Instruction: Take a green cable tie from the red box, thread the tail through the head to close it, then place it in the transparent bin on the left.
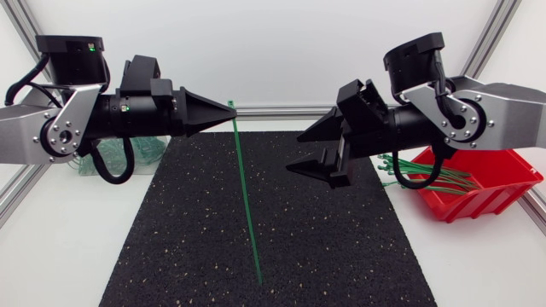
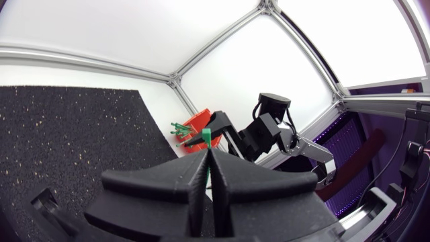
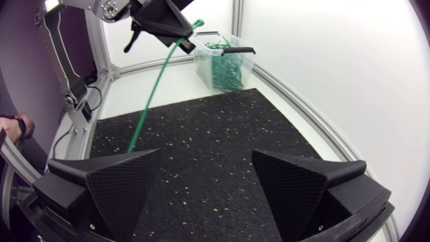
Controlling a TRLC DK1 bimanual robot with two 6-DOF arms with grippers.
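Note:
My left gripper (image 1: 229, 109) is shut on a green cable tie (image 1: 247, 200) near its head. The tie hangs straight down from the tips, its tail reaching low over the black mat (image 1: 171, 239). In the left wrist view the tie's head (image 2: 207, 136) pokes out beyond the shut fingers (image 2: 195, 188). My right gripper (image 1: 293, 153) stands open to the right of the tie, apart from it, holding nothing. From the right wrist view its fingers (image 3: 111, 181) are wide apart, with the left gripper (image 3: 164, 20) and the hanging tie (image 3: 151, 101) ahead.
The red box (image 1: 490, 183) at the right table edge holds several green ties (image 1: 426, 175). The transparent bin (image 3: 225, 60), with closed green ties in it, stands at the far left behind my left arm (image 1: 94, 162). An aluminium frame borders the table.

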